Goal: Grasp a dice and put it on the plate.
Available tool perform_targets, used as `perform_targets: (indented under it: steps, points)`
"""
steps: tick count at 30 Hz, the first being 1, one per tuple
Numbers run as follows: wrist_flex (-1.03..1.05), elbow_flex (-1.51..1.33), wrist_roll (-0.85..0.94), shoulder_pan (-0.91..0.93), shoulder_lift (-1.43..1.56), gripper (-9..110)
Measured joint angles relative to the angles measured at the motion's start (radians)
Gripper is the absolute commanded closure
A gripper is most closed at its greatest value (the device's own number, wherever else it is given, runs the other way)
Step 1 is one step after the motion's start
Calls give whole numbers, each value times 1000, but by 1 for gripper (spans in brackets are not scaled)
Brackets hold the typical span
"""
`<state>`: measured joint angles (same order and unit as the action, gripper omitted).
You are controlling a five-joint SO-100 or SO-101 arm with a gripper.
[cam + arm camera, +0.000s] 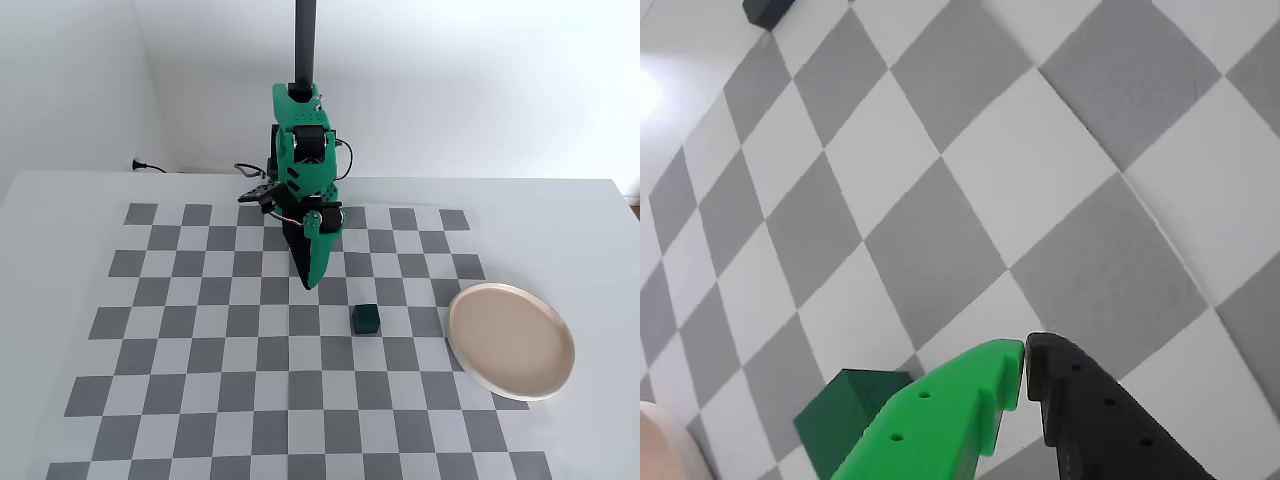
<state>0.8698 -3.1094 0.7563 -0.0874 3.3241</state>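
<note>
Now your gripper (1025, 372) is closed and empty, the dice (845, 415) just beside its green finger (960, 410), the plate (511, 341) well apart.

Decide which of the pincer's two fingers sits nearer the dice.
The green finger, beside the dark green dice in the wrist view; the black finger lies farther right.
</note>
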Motion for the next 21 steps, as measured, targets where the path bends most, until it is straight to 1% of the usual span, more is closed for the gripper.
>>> perform_targets:
  steps: [4,5,8,9,14,17,21]
  points:
    - [-12,0,232,-34,0,106]
    - [-14,0,299,-46,0,103]
    - [-2,0,502,-75,0,80]
    - [14,0,566,-83,0,77]
    - [80,0,833,-112,0,73]
    - [78,0,911,-130,0,71]
    - [67,0,959,-170,0,70]
